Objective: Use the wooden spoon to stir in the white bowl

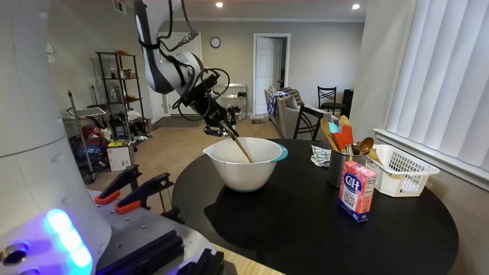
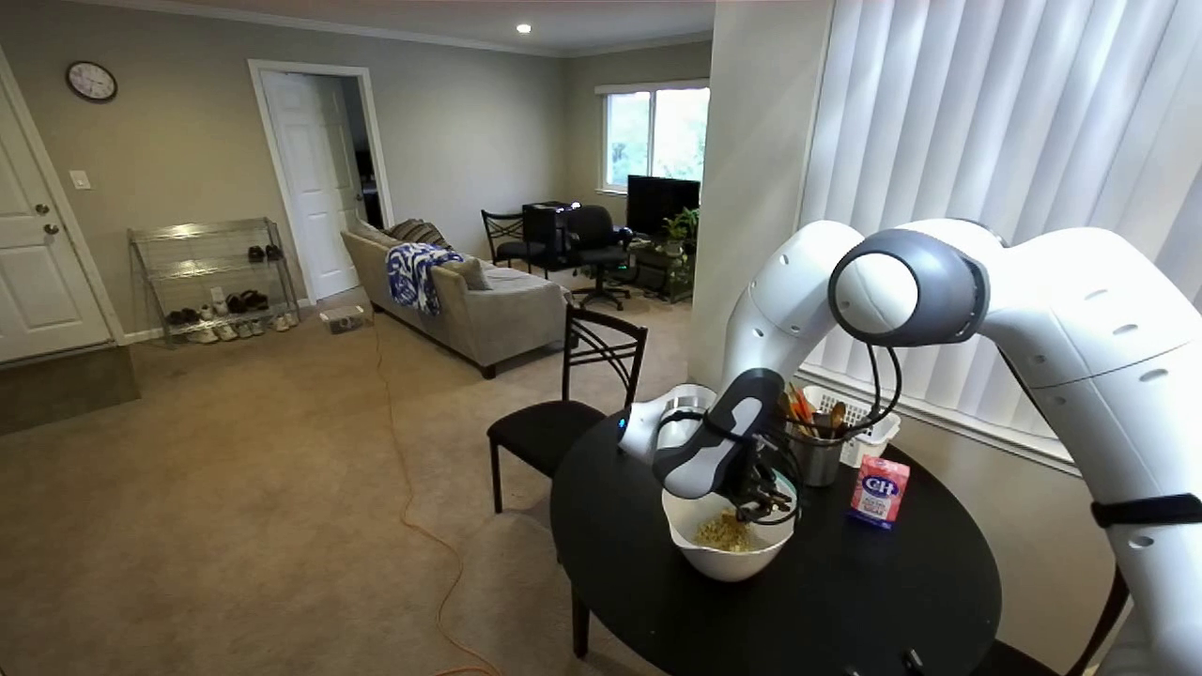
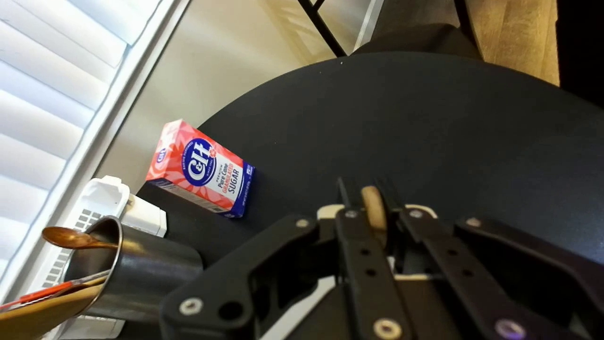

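The white bowl [image 1: 244,176] stands upright on the black round table, and it also shows in an exterior view [image 2: 731,565] with a yellowish crumbly mixture [image 2: 725,532] inside. My gripper [image 1: 225,128] is above the bowl's rim, shut on the handle of the wooden spoon [image 1: 242,148]. The spoon slants down into the bowl; whether its lower end touches the mixture is hidden. In the wrist view the rounded handle end of the spoon [image 3: 375,210] sits between the two fingertips of my gripper [image 3: 368,196]. The bowl is mostly hidden behind the gripper there.
A pink sugar box [image 1: 357,191] stands on the table [image 1: 305,236]. Behind it are a metal utensil holder [image 1: 336,170] and a white slatted basket [image 1: 401,183] by the window. A checked cloth [image 1: 321,156] lies near the table's far edge. A black chair [image 2: 554,432] stands beside the table.
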